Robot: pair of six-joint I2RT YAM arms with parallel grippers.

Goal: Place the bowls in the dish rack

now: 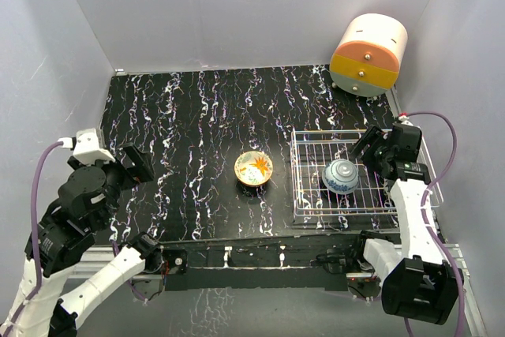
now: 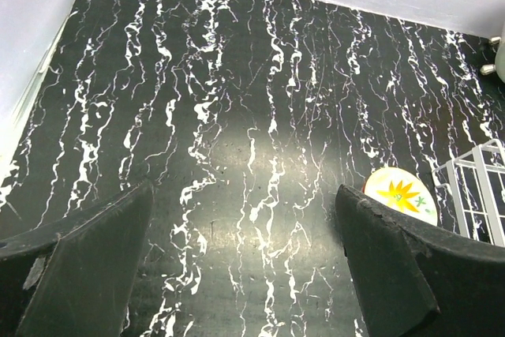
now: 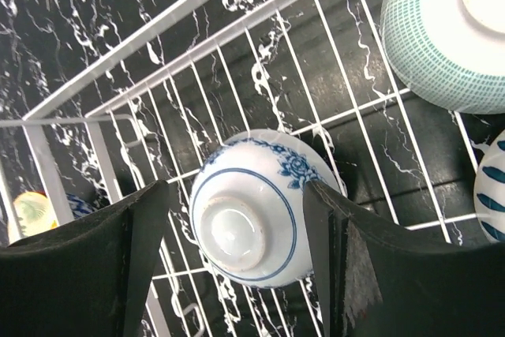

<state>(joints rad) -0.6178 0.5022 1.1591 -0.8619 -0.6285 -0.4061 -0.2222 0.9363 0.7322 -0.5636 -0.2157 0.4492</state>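
Observation:
The white wire dish rack (image 1: 308,195) stands at the right of the table. A white bowl with blue flowers (image 3: 245,211) lies upside down in it, also seen from above (image 1: 341,175). My right gripper (image 3: 235,187) hovers over this bowl, open, with a gap at the left finger (image 3: 118,250). A teal-patterned bowl (image 3: 442,29) and the edge of a blue-striped one (image 3: 493,187) also lie in the rack. A yellow bowl with an orange star (image 1: 253,168) sits on the table left of the rack. My left gripper (image 1: 136,163) is open and empty at the far left.
A cream-and-orange round drawer unit (image 1: 368,54) stands at the back right corner. Grey walls close in the table on three sides. In the left wrist view the yellow bowl (image 2: 401,195) and a corner of the rack (image 2: 481,195) show beyond my open left gripper (image 2: 243,191).

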